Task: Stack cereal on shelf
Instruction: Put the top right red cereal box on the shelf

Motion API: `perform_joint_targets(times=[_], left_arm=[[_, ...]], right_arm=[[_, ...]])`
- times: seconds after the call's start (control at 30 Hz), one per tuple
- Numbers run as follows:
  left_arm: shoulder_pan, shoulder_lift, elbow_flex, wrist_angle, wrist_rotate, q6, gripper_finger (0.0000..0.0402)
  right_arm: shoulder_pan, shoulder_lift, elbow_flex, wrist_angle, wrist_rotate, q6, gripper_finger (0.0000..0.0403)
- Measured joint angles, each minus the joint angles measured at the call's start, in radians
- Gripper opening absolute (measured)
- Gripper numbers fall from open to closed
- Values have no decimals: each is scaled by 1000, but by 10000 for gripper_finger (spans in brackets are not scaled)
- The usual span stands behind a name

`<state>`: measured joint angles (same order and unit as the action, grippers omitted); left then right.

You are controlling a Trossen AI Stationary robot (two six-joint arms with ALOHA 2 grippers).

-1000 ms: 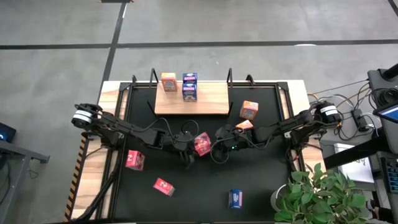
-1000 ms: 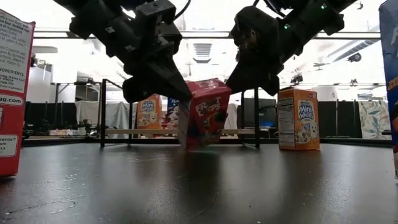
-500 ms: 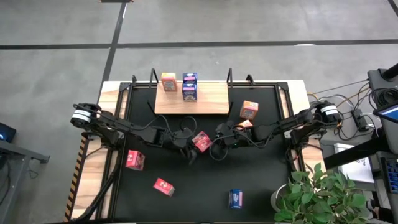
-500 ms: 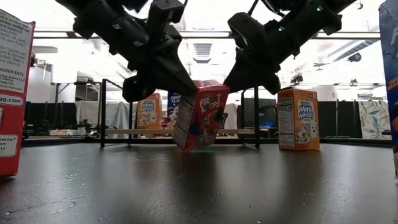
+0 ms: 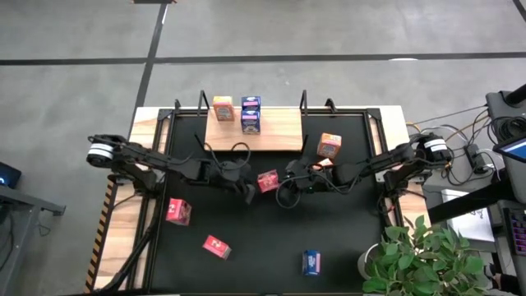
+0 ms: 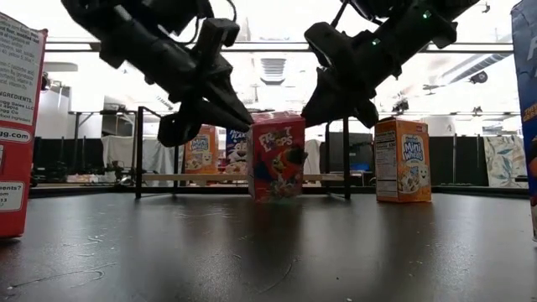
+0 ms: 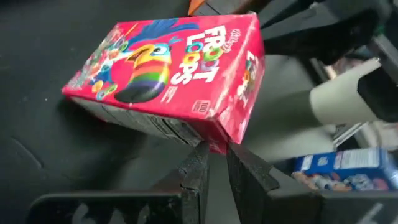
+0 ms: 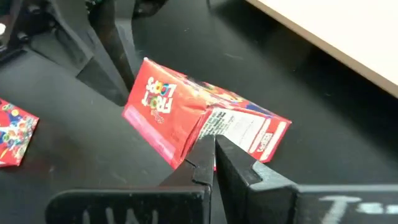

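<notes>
**Three boxes shelved, six outstanding**

Three cereal boxes, one orange and two blue, are standing on the shelf. Six are remaining on the mat: an upright red box mid-table, an orange box beside the shelf, another orange one partly hidden by the right arm, two red boxes and one blue near the front. Left gripper is sitting nearly closed against the red box's edge, gripping nothing. Right gripper is clenched, also grasping nothing, pressing beside the same box.
</notes>
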<state>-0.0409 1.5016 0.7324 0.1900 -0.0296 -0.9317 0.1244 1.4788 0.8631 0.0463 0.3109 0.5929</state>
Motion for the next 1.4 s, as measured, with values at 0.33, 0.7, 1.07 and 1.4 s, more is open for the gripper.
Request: perform_joint_targets(times=[0.33, 0.7, 1.07, 1.4], left_arm=[[40, -12, -132, 283, 40, -114, 40], [46, -12, -157, 306, 22, -133, 40], [46, -37, -157, 305, 12, -170, 40], [46, -52, -180, 295, 9, -170, 40]], right_arm=[[-38, 0, 0, -15, -5, 28, 9], [-38, 0, 0, -14, 2, 29, 9], [-44, 0, 0, -13, 4, 27, 9], [-46, 0, 0, -11, 8, -14, 9]])
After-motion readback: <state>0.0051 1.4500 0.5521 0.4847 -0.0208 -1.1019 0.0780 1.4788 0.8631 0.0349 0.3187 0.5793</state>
